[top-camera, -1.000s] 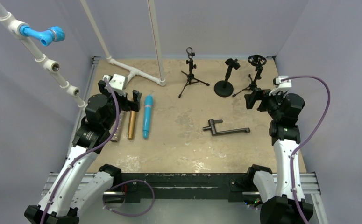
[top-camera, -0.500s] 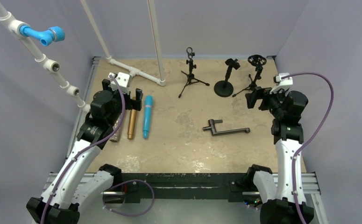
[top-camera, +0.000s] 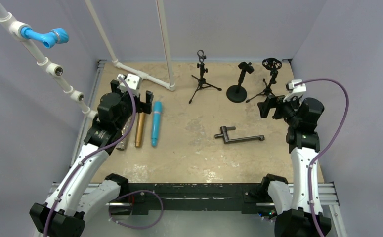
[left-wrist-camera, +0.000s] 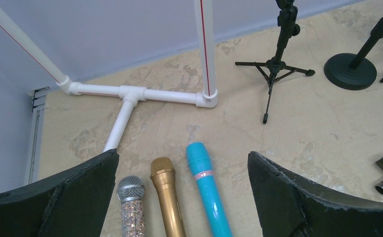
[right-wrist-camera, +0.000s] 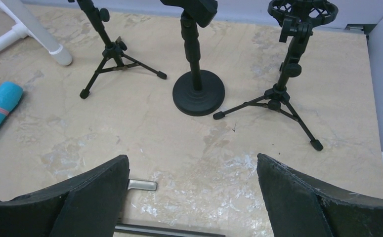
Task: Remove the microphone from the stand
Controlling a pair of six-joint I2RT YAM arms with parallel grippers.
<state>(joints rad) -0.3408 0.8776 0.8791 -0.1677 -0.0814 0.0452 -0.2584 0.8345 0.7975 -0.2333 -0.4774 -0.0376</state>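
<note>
**Desk:** Where are your grippers?

**Me:** From above, I see the left gripper (top-camera: 130,97) at the left side of the table (top-camera: 194,158). It hangs over the heads of three microphones lying flat side by side. Its jaws are spread wide with nothing in them. The right gripper (top-camera: 271,105) is at the far right, also wide open and holding nothing.

**Desk:** Which microphones?

**Me:** The overhead view shows the gold microphone (top-camera: 140,131) and blue microphone (top-camera: 155,123) in full, but my left arm covers most of the third. The left wrist camera fills that in: a silver microphone (left-wrist-camera: 130,207) with a glittery body, just beside the gold one. A white pipe frame (left-wrist-camera: 130,92) lies beyond them.

**Desk:** And the stands?

**Me:** They are lined up along the far edge, well apart from the microphones. The right wrist camera shows them best: the ring-clip tripod (right-wrist-camera: 111,54), the round-base stand (right-wrist-camera: 198,89) and the shock-mount tripod (right-wrist-camera: 283,84). The ring itself is cut off there, so I only see it from above.

**Desk:** Anything else?

**Me:** A metal handle (top-camera: 238,137) lies mid-table. It is whole from above, but each wrist camera shows only part of it.
</note>
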